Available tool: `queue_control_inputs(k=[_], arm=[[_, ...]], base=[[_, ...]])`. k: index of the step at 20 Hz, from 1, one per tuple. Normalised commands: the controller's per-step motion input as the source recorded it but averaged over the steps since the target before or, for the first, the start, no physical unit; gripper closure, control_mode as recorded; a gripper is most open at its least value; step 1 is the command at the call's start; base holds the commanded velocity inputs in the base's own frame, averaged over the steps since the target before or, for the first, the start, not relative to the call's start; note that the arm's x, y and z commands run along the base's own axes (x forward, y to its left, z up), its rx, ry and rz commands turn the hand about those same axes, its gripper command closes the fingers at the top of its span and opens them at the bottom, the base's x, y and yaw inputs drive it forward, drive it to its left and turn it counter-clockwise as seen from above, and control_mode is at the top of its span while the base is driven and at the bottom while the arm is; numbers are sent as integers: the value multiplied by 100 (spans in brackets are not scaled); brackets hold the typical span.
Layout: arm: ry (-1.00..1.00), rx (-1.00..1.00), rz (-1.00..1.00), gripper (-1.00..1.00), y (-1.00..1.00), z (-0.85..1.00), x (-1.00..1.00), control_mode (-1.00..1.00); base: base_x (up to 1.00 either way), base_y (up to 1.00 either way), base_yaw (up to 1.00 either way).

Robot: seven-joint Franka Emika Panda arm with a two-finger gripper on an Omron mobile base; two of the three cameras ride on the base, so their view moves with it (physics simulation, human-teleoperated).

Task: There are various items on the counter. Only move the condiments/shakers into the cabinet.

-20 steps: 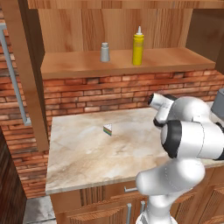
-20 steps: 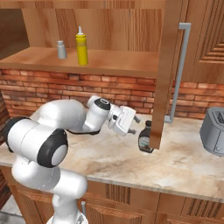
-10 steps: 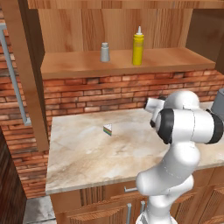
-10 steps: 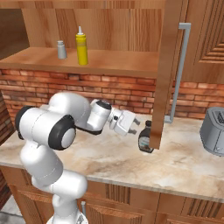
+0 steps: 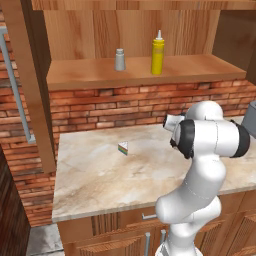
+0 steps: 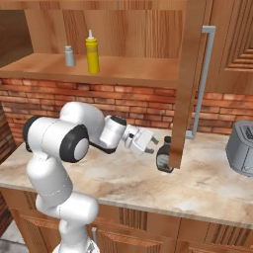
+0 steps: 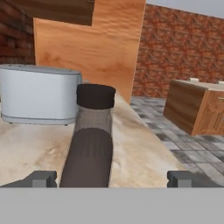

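Standing on the wooden cabinet shelf (image 5: 135,75) in the left base view are the small grey shaker (image 5: 120,60) and tall yellow squeeze bottle (image 5: 158,53); a tiny rainbow-striped wedge (image 5: 123,148) lies on the beige marble counter (image 5: 100,175).

Right base view: the two-finger gripper (image 6: 154,145) is spread wide just beside the dark brown-black bottle (image 6: 163,155).

Hand view: that bottle stands between the fingertips (image 7: 41,179), with a grey toaster (image 7: 39,94) behind.

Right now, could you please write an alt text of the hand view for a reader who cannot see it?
A dark bottle with a black cap stands on the beige counter between the fingertips of the open gripper. Behind it are a grey toaster and a wooden cabinet door.
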Motion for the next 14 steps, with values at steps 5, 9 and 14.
queue_control_inputs(k=[5,9,14], arm=[[0,0,0,-100,-8,-2,0,-100],[0,0,0,-100,-8,0,0,-100],[0,0,0,-100,-8,-4,0,-100]], base=[[0,0,0],[0,0,0],[0,0,0]])
